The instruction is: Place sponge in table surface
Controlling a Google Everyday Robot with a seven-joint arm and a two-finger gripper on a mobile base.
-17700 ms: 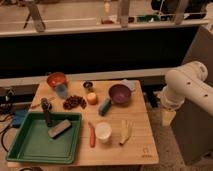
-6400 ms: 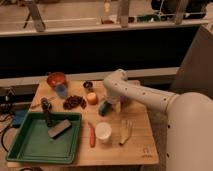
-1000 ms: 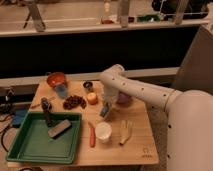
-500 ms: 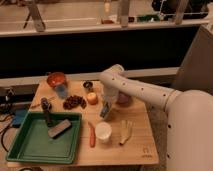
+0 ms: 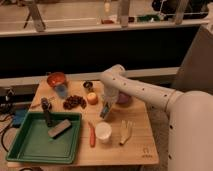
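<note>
The teal-blue sponge (image 5: 105, 111) is held in my gripper, slightly tilted, at the middle of the light tan table surface (image 5: 140, 142), just left of the purple bowl (image 5: 123, 99). My gripper (image 5: 106, 106) points down from the white arm (image 5: 135, 89) and is closed around the sponge. The sponge's lower end is at the tabletop or very close to it. I cannot tell whether it touches the wood.
An orange fruit (image 5: 92, 98), dark grapes (image 5: 74, 102) and a small dark can (image 5: 88, 85) lie left of the gripper. A white cup (image 5: 103, 132), a red stick (image 5: 91, 135) and a banana (image 5: 126, 131) lie in front. The green tray (image 5: 30, 145) holds a grey block (image 5: 60, 128).
In the last second nothing has visibly moved. Over the earlier frames my arm came in from the right and lowered onto the sponge beside the purple bowl.
</note>
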